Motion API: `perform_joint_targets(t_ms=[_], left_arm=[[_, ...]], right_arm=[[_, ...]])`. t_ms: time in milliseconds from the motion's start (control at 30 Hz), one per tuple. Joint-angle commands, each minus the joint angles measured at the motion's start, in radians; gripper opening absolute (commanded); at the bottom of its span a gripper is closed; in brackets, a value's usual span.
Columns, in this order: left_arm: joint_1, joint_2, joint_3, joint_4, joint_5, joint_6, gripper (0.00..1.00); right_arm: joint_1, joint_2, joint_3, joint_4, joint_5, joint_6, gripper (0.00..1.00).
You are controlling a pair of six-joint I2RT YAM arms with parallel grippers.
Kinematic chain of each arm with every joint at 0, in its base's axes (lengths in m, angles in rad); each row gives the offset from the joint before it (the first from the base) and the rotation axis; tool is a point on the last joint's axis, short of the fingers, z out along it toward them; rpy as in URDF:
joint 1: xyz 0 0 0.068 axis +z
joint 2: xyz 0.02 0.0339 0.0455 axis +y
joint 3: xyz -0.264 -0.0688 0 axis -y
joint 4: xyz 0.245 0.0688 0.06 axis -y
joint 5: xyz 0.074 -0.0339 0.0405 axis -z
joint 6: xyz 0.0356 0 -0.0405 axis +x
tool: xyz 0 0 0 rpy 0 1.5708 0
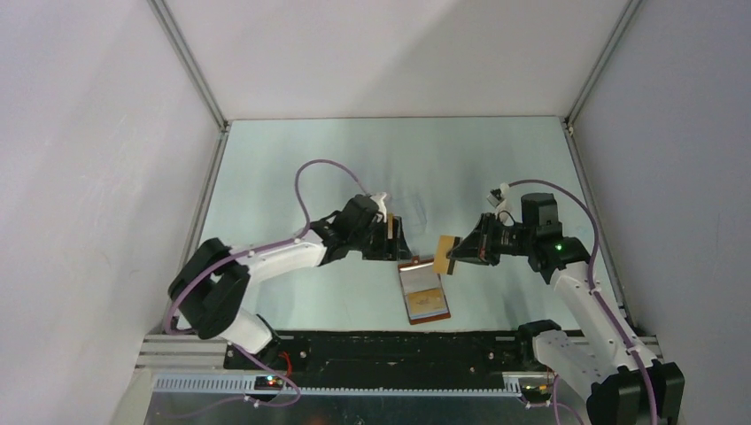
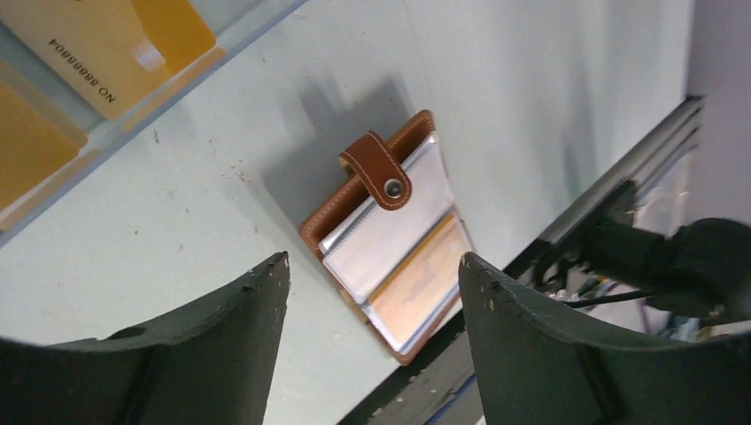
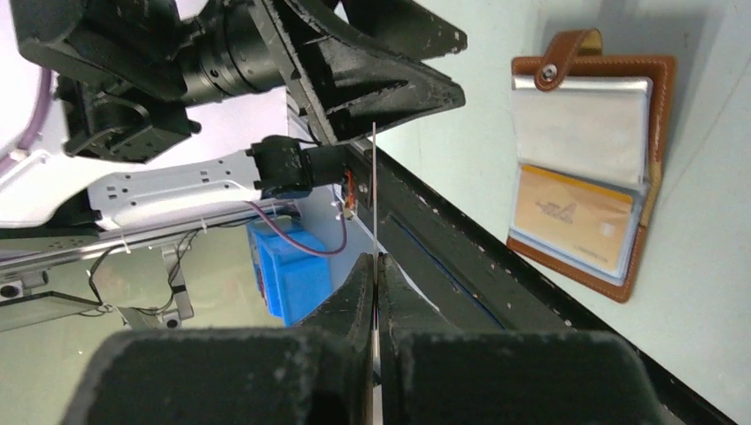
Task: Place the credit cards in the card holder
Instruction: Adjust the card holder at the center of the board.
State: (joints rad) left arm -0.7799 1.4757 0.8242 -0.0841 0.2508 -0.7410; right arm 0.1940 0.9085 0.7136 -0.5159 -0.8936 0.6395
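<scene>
The brown card holder (image 1: 423, 290) lies open on the table between the arms, and one orange credit card (image 3: 571, 217) sits in its lower clear pocket. My right gripper (image 1: 460, 252) hovers just right of the holder, shut on another gold card (image 1: 445, 255). That card shows edge-on (image 3: 375, 195) in the right wrist view, pinched between the right gripper's (image 3: 375, 261) closed fingers. My left gripper (image 1: 396, 241) hangs open just left of and above the holder (image 2: 390, 235). In the left wrist view nothing is between the left gripper's (image 2: 372, 274) fingers. More gold cards (image 2: 106, 53) show behind a clear plastic edge.
The black front rail (image 1: 398, 345) of the table runs just below the holder. Metal frame posts and white walls (image 1: 106, 177) close in both sides. A blue box (image 3: 297, 270) sits below table level beyond the rail.
</scene>
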Motion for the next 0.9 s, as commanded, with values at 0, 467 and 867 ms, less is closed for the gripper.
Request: perform_joint_targets(t_ms=[0, 467, 867], left_arm=[[-0.022, 0.092, 0.100, -0.093, 0.017, 0.174, 0.74], [-0.036, 0.293, 0.215, -0.100, 0.148, 0.164, 0.77], [-0.039, 0.310, 0.209, -0.116, 0.159, 0.103, 0.34]], right_arm=[[-0.011, -0.030, 0.005, -0.074, 0.004, -0.082, 0.00], [-0.063, -0.027, 0.001, -0.099, -0.036, -0.121, 0.00], [-0.068, -0.016, -0.012, -0.090, -0.053, -0.131, 0.00]])
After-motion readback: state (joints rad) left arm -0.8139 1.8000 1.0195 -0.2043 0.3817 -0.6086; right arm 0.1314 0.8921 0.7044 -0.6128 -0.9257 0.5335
